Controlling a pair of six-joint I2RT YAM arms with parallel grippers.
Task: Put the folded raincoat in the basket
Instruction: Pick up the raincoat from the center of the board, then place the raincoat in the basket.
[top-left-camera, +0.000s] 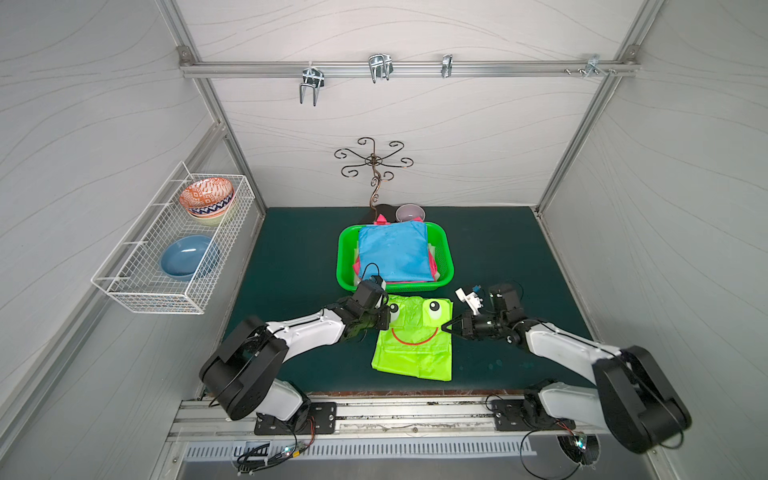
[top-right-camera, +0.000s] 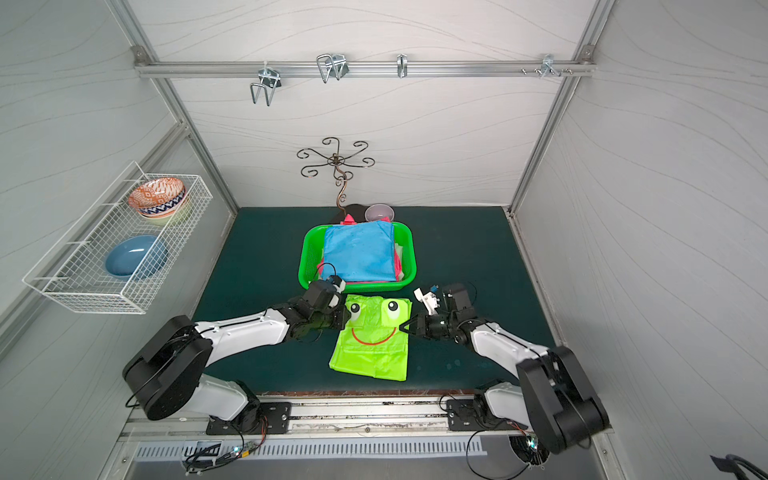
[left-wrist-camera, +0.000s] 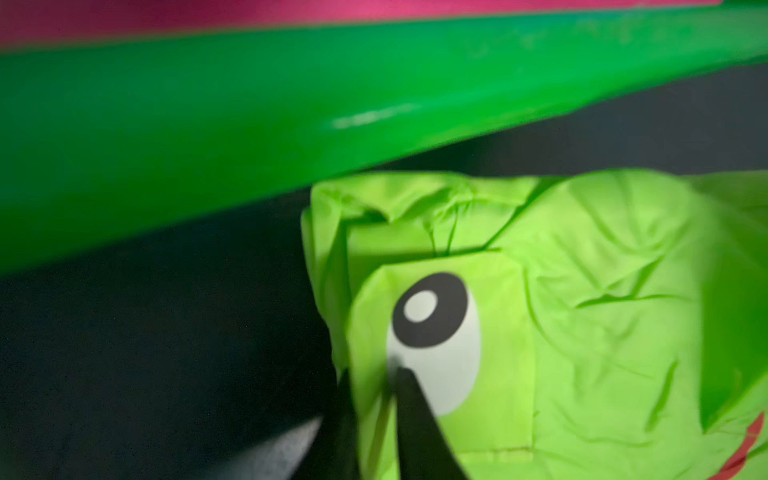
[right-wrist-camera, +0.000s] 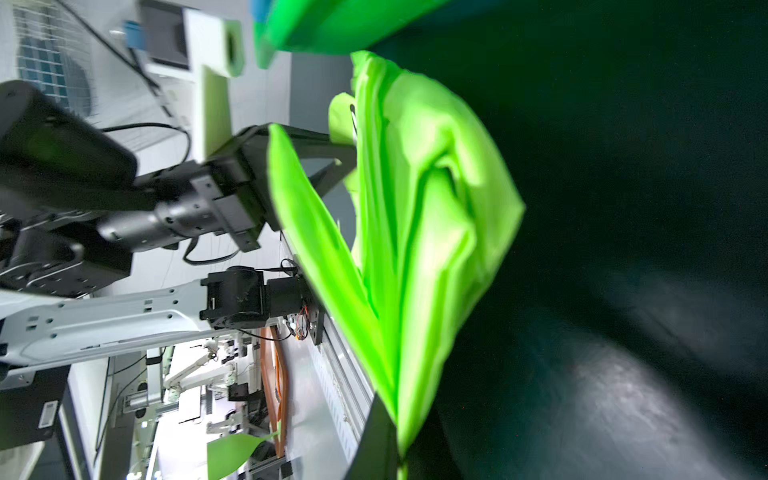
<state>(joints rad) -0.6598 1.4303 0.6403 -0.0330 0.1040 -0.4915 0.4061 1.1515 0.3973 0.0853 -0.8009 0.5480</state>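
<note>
Lime-green nylon, the folded raincoat (top-left-camera: 411, 336) lies on the mat (top-left-camera: 291, 270) just beside the basket (top-left-camera: 341, 257), and with our right gripper (top-left-camera: 445, 326) pinched on its edge and our left gripper (top-left-camera: 385, 319) narrowly parted astride a fold, hold uncertain, we should lift both sides level over the rim.

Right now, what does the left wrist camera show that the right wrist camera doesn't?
Only the left wrist view shows the frog eye printed on the raincoat and pink fabric beyond the basket rim. Only the right wrist view shows the left arm from outside and the right gripper pinching the raincoat. Both show the lime raincoat, the green basket, the dark mat and the left gripper at the raincoat's edge.
</note>
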